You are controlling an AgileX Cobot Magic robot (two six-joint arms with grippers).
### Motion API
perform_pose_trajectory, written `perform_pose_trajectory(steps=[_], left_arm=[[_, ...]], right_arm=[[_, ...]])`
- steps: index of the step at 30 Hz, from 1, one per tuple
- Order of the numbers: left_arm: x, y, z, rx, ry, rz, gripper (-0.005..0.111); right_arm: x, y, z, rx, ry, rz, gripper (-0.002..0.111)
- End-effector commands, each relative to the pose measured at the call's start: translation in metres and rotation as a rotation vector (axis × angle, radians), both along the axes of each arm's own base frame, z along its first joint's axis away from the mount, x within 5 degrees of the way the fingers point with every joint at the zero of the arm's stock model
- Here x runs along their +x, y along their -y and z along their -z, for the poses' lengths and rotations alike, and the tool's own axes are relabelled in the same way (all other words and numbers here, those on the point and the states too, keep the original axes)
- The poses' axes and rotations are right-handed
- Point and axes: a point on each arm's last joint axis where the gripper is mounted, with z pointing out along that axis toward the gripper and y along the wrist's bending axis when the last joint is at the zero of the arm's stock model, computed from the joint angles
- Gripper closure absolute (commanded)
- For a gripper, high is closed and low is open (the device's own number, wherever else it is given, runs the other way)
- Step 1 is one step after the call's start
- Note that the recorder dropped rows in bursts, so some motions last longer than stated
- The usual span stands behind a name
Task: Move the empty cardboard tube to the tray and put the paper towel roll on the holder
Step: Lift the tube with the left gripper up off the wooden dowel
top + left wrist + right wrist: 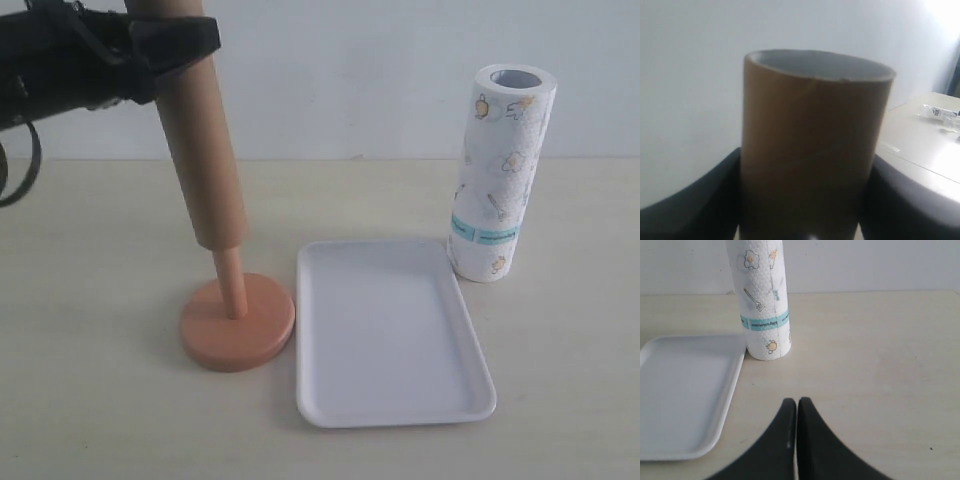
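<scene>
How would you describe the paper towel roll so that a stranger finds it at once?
Start at the white tray in the middle of the table. The paper towel roll stands upright beside its far right corner in the exterior view. Unlike the brown cardboard tube, it is white with yellow figures and a teal band.

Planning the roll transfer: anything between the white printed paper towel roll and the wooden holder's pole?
Yes. The plain brown cardboard tube, gripped by the left gripper, covers the top of the pole. The flat white tray lies on the table between roll and holder.
</scene>
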Motion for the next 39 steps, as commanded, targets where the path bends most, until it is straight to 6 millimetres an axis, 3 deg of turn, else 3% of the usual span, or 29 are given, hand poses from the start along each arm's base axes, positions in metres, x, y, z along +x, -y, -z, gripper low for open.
perform_pose_trajectory(steps=[1,12,20,27,33,39], left_arm=[[-0.014,-0.005,-0.050,-0.023,0.054,-0.042,0.103],[-0.049,-0.007,-0.155,-0.063,0.197,0.029,0.103],[-0.065,-0.009,-0.207,-0.065,0.282,0.045,0.103],[-0.077,0.000,-0.206,0.002,0.244,0.178,0.103],[-0.087,0.025,-0.194,0.066,0.192,0.273,0.103],[-0.087,0.053,-0.159,0.094,0.145,0.257,0.103]], right_arm=[[0.000,0.000,-0.001,-0.001,0.016,-0.002,0.108],[0.000,0.000,-0.001,-0.001,0.016,-0.002,0.108],[0.000,0.000,-0.001,-0.001,0.016,-0.002,0.108],[0.000,0.000,-0.001,-0.001,0.016,-0.002,0.108],[0.000,0.000,-0.001,-0.001,0.016,-0.002,0.108],[0.000,0.000,-0.001,-0.001,0.016,-0.002,0.108]])
